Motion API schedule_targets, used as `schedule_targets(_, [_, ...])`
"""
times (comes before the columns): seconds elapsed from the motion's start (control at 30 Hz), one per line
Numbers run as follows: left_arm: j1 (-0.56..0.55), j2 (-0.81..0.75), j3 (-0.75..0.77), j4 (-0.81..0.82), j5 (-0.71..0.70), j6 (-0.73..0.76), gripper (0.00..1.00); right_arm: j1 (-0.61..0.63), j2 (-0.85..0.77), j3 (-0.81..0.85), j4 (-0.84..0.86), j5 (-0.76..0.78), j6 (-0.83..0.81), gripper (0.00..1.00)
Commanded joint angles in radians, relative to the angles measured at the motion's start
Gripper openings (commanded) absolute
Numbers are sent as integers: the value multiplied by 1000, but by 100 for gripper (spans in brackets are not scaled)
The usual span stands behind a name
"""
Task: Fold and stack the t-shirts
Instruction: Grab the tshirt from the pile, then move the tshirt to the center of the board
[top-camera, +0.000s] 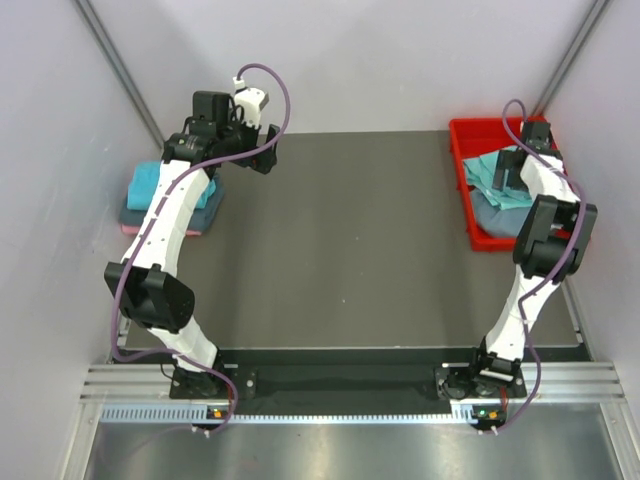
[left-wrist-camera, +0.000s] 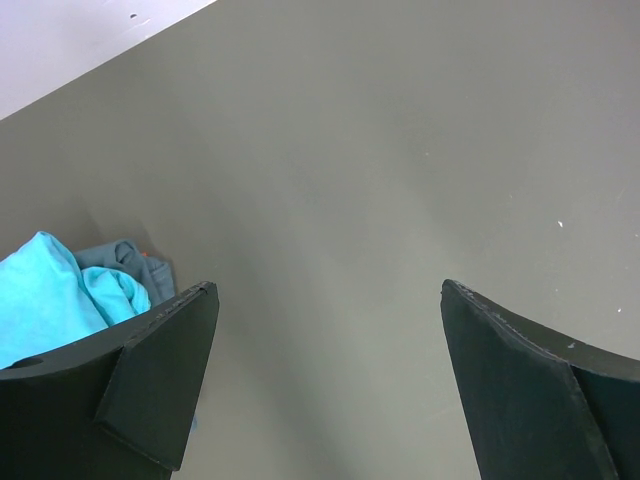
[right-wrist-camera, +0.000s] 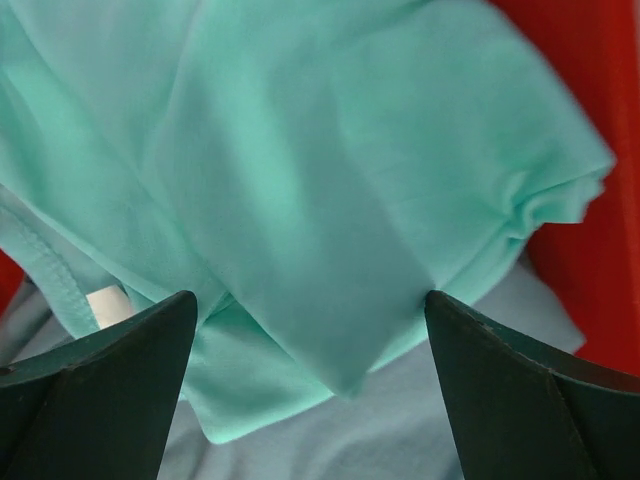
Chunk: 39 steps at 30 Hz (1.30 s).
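Holding my right gripper wide apart and empty, I am hovering over the teal t-shirt, which is lying crumpled on a grey-blue t-shirt in the red tray. My left gripper is gaping, empty, over the bench beside the turquoise t-shirt.

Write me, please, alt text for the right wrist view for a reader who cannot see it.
A crumpled teal t-shirt fills most of the frame, lying over a grey-blue t-shirt inside a red tray whose wall shows at the right edge. The right arm's two dark fingers stand wide apart in the bottom corners, holding nothing.
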Motion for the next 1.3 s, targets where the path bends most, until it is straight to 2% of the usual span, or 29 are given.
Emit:
schedule_targets(0.0, [1,-14,16,5,-6,20,96,-7,37,37,-56,-35,3,96])
schedule_targets(0.1, [1,-14,16,6,-1,15,97,-7,43,43,-53,-55,3,88])
schedule_targets(0.2, [1,-11,13,8,2,13,97,-5,42,52,-50,-73,-4,61])
schedule_targets(0.23, [1,-10,13,11,3,12,96,-7,39,53,-50,-78,-10,46])
schedule_targets(0.3, [1,-5,10,14,3,10,97,-2,16,55,-45,-81,-18,34])
schedule_targets(0.33, [1,-2,10,15,5,7,97,2,7,58,-45,-82,-27,24])
schedule_targets(0.5, [1,10,-1,35,31,-28,96,50,-105,81,-33,-81,-84,0])
schedule_targets(0.67, [-2,19,16,81,-14,-85,99,139,-235,170,-10,-108,-173,0])
schedule_targets(0.77, [-4,26,20,97,-44,-127,99,237,-315,266,14,-165,-236,0])
schedule_targets(0.93, [-5,38,16,116,-78,-241,99,435,-394,360,36,-344,-244,0])
schedule_targets(1.13, [-4,58,42,124,-129,-270,99,633,-386,488,-13,-608,-237,0])
schedule_targets(1.23, [-5,61,42,133,-159,-275,99,666,-430,425,22,-650,-182,1])
schedule_targets(1.27, [-4,61,40,135,-167,-273,99,663,-447,314,33,-642,-165,4])
